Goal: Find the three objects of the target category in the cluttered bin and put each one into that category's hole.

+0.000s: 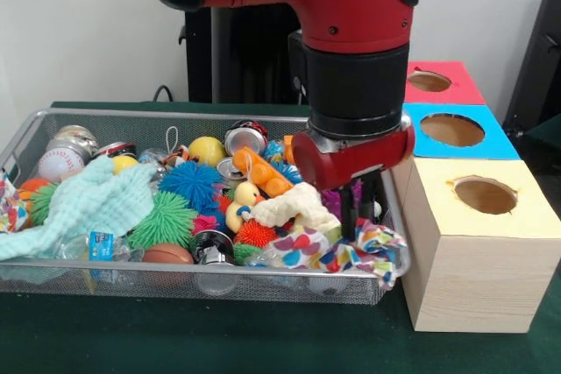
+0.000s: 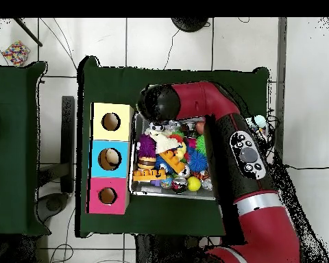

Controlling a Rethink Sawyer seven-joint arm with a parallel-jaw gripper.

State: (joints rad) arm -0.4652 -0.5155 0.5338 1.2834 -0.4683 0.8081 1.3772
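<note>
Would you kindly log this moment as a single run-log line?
hand: above wire bin, end by boxes | fingers: above toys, over patterned cloth | grasp: unclear | yellow-top box hole: empty

A silver wire-mesh bin (image 1: 26, 133) sits on a dark green tabletop (image 1: 175, 339). Inside lie a pale mint knitted cloth (image 1: 88, 203), a blue spiky rubber ball (image 1: 191, 183), a green spiky rubber ball (image 1: 164, 219), a yellow rubber duck (image 1: 245, 195) and a white cloth patterned with multicoloured hearts (image 1: 351, 251). The three boxes' tops are red (image 1: 438, 82), blue (image 1: 456, 131) and pale yellow (image 1: 482, 199). The red and black arm (image 1: 351, 6) carries a red-cased end effector (image 1: 359, 208).
</note>
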